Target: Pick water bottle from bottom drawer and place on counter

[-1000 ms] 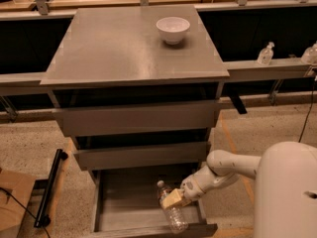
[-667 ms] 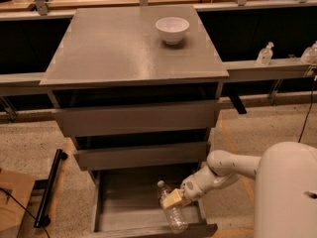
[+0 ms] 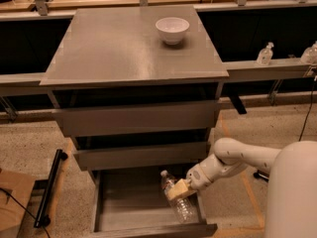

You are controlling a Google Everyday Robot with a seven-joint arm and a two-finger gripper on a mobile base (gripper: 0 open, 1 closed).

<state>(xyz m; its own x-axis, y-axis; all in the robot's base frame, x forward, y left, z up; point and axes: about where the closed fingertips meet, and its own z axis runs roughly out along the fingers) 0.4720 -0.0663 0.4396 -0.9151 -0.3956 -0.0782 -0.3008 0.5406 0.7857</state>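
Note:
The water bottle point(image 3: 182, 208) is a small clear crinkled bottle with a cap at its upper left end. It hangs tilted in my gripper at the right side of the open bottom drawer point(image 3: 124, 202). My gripper point(image 3: 178, 189) reaches in from the right on the white arm, and its tan fingers point(image 3: 179, 189) are closed around the bottle's upper part near the neck. The bottle's lower end is near the drawer's front right corner. The counter point(image 3: 109, 46) is the grey cabinet top above.
A white bowl point(image 3: 172, 29) stands on the counter at the back right. The two upper drawers point(image 3: 133, 118) are slightly pulled out above the bottle. Pump-top bottles point(image 3: 265, 54) stand on a ledge at the right. A black bar point(image 3: 48, 187) lies on the floor at the left.

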